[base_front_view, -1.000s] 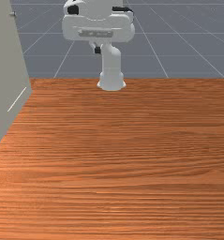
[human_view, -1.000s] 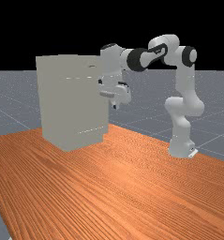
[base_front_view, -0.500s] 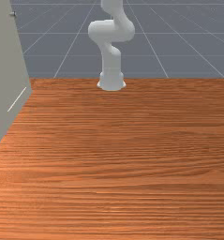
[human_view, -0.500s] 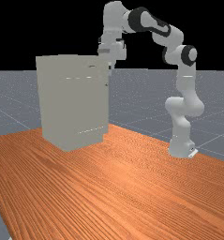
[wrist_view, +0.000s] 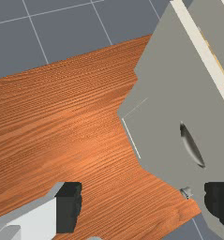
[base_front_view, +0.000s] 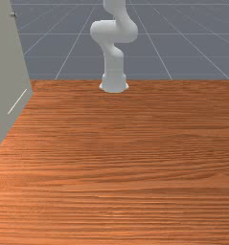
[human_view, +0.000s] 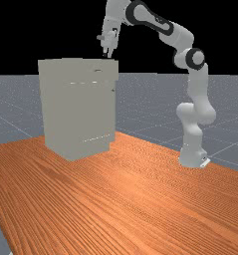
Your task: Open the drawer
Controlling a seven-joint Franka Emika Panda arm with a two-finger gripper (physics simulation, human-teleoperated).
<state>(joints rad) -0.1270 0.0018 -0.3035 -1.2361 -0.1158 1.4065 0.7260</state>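
Observation:
Just above the cabinet's top right corner in the far view, my gripper (human_view: 108,54) points downward. In the wrist view the gripper (wrist_view: 144,206) is open, its two dark fingertips wide apart with nothing held. The grey-beige cabinet (human_view: 78,107) stands upright; its top section (human_view: 116,69) juts out a little past the body at the right. From the wrist camera, a curved grey handle (wrist_view: 192,145) and a small knob (wrist_view: 186,192) show on the cabinet (wrist_view: 165,103), near one fingertip. A pale rim (wrist_view: 202,47) borders a narrow gap with an orange sliver behind it.
The cabinet (base_front_view: 5,72) stands at the front view's left edge, on the wooden table (base_front_view: 130,153). The arm's base (base_front_view: 114,83) is at the table's back edge there. In the far view the arm arches high from its base (human_view: 191,154) at the right.
In the far view my hand has risen from beside the cabinet to above its top, lately moving slightly left and tilting. The cabinet's upper right corner, formerly behind the hand, is now exposed.

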